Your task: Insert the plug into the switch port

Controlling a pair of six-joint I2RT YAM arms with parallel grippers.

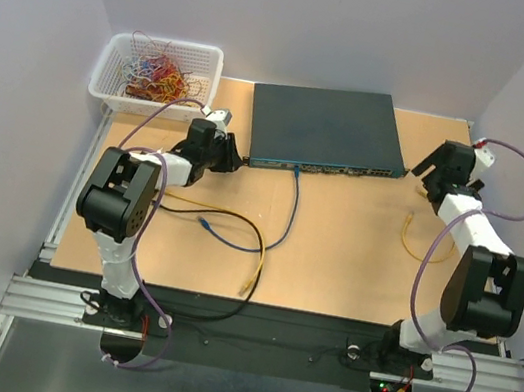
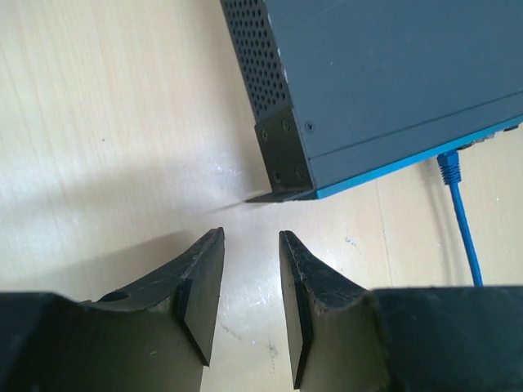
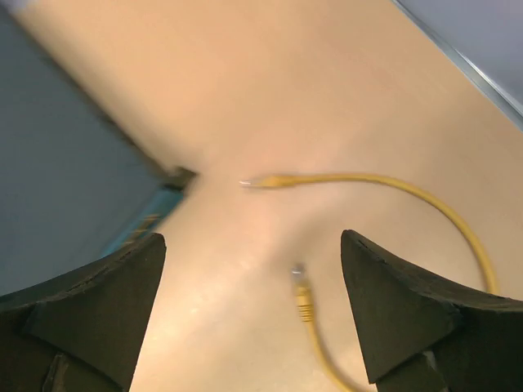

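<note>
Top external view, with both wrist views as separate pictures. You have one switch (image 1: 325, 126) at the far middle of the table (image 1: 350, 273). One blue cable (image 1: 292, 211) leaves its front face and curls toward the near side. The blue plug (image 2: 448, 167) at its far end sits against a front port and looks seated. The left wrist view shows only its rear, so you cannot confirm that it has latched.

One short yellow cable (image 3: 425, 196) lies loose on the table just beside the switch's right front corner. Both of its plugs are free: one (image 3: 274, 181) points toward the switch, the other (image 3: 304, 298) lies nearer the camera. If this is your cable, the pick-up, alignment and insertion are all left to do.

The right gripper (image 3: 252, 237) hovers over that cable with its jaws spread wide and nothing between them. The left gripper (image 2: 249, 237) faces the switch's left front corner, its jaws a little apart and gripping nothing.

Count: two arms, one switch, one blue cable, two yellow cables (the short one, plus a long yellow cable (image 1: 259, 257) at left centre), one dark cable (image 1: 209, 210) beside it, and one basket (image 1: 108, 88) at the far left. The basket holds a tangle of wires too dense to count.
</note>
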